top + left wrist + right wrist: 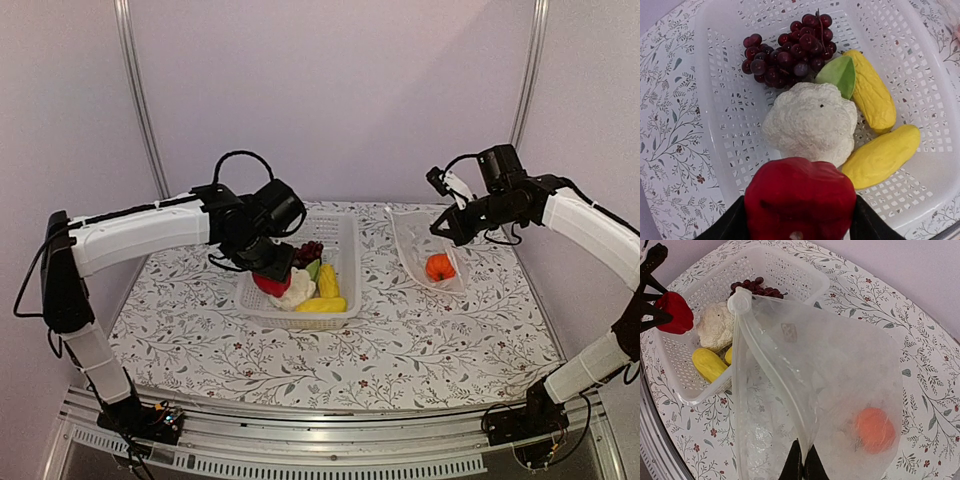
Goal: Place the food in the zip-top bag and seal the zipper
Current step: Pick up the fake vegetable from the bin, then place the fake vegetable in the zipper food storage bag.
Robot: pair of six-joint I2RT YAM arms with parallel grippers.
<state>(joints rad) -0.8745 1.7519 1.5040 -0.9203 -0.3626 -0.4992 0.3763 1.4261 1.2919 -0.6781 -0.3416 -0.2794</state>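
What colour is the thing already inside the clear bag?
Orange; the pumpkin shows biggest in the right wrist view.

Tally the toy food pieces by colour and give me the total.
red pepper: 1
white cauliflower: 1
purple grape bunch: 1
yellow pieces: 2
orange pumpkin: 1
green piece: 1
Total: 7

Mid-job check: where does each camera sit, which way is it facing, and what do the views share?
Top: fixed above and behind the arm bases, facing down over the table; both arms show, left gripper over the basket, right gripper at the bag.
Left wrist: looks down into the basket; its fingers flank the red pepper.
Right wrist: looks across the pinched bag toward the basket; its closed fingers at bottom.
Shared: all three show basket and red pepper.
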